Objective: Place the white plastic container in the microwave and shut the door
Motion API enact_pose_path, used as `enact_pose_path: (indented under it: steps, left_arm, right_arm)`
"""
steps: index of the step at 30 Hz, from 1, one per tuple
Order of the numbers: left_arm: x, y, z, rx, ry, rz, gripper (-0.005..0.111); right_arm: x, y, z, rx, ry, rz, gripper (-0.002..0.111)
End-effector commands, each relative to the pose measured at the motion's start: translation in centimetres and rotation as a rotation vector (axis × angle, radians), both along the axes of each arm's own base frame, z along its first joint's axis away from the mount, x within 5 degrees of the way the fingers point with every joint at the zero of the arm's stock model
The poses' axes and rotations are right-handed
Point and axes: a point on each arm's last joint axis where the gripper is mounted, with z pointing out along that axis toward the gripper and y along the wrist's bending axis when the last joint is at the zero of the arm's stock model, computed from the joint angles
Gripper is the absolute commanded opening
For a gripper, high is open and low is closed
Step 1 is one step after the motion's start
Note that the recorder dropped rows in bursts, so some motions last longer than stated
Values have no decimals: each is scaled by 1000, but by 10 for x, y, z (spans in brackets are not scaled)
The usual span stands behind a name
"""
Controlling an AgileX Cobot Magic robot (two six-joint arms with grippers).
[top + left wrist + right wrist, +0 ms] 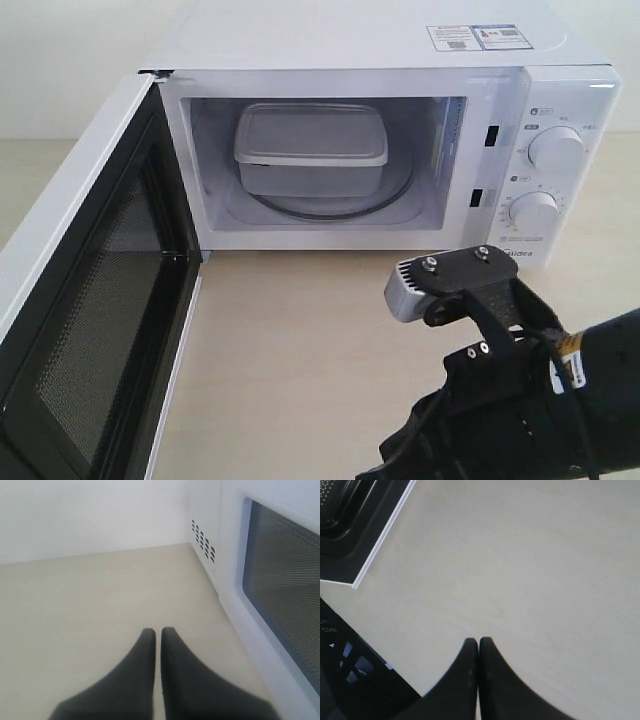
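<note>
Scene: a white Midea microwave point(330, 40) stands on a pale wooden table point(300, 340), against a plain white wall point(90, 515).
Door: the door point(90, 300) is swung fully open at the microwave's hinge side, and its black mesh-lined inner face shows in the exterior view.
Container: the white plastic container point(310, 150) sits inside the microwave's cavity, upright with its lid on. It rests on the glass turntable point(330, 208), roughly central.
Controls: two round white dials point(556, 150) are on the microwave's panel, on the side away from the hinge, one above the other.
Stickers: small stickers point(478, 37) lie on the microwave's top, above the dials.
Left gripper: the left gripper point(158, 635) is closed, with only a hairline gap between its dark fingers, and holds nothing. It is above bare table on the outer side of the open door, near the dark window and the vent holes point(202, 540) in the microwave's side wall.
Right gripper: the right gripper point(478, 647) is closed with its fingertips touching and holds nothing. It is above bare table in front of the microwave, apart from the door's lower edge.
Right arm: the black right arm point(520, 400) is in front of the microwave, below the dials. Its grey wrist housing points down toward the table.
</note>
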Motion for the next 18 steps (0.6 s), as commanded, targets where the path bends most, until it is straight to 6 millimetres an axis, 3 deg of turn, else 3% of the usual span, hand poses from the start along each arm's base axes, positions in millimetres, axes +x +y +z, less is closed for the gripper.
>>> enact_pose_path:
  steps: [1, 13, 18]
  left_arm:
    - [0, 0, -1, -12, 0, 3, 4]
    - [0, 0, -1, -12, 0, 3, 4]
    - [0, 0, -1, -12, 0, 3, 4]
  right_arm:
    - [0, -1, 2, 8, -10, -4, 0]
    - [2, 0, 3, 12, -45, -2, 0]
    - [1, -6, 19, 65, -152, 16, 0]
